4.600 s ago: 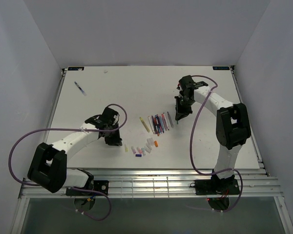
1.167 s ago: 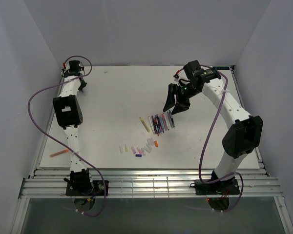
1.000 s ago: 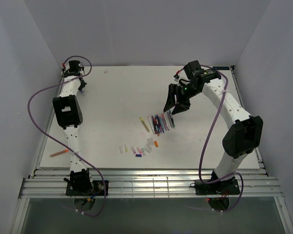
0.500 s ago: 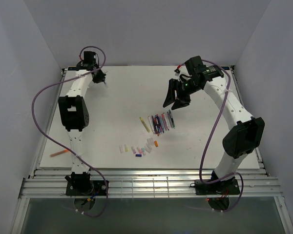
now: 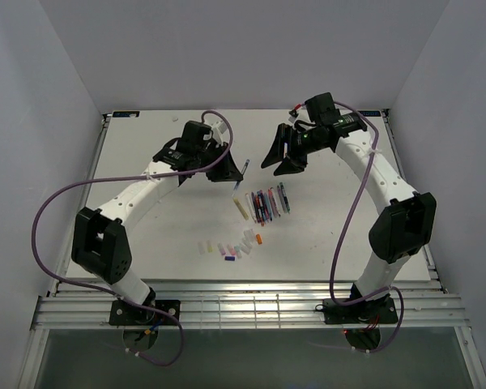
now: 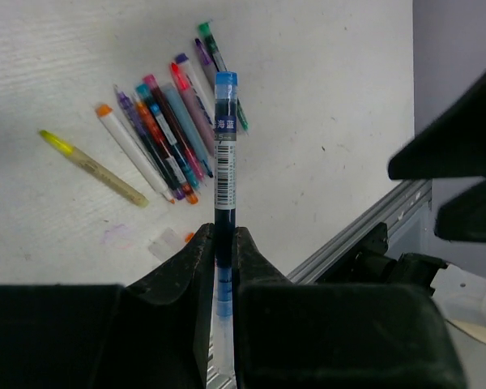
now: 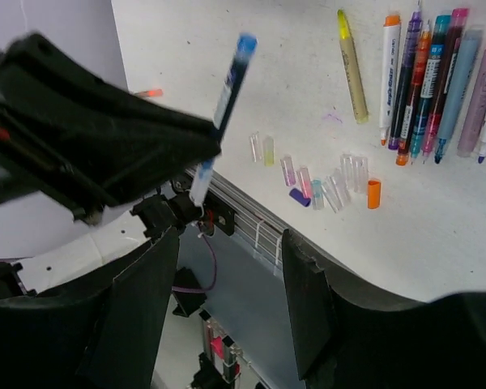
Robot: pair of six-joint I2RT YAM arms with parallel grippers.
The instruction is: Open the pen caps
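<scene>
Left wrist shows barcode (image 6: 223, 177) on pen (image 6: 225, 121) clenched in left gripper (image 6: 219, 247); right gripper (image 7: 231, 235) released

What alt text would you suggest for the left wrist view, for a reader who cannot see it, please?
The left gripper clamps a blue pen by its middle, pointing it away from the camera above the white table. Beyond it lies a fanned row of coloured pens, with a yellow pen apart to their left.

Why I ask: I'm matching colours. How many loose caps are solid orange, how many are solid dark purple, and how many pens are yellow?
Orange caps: 1
Dark purple caps: 1
Yellow pens: 1
Total: 3
</scene>
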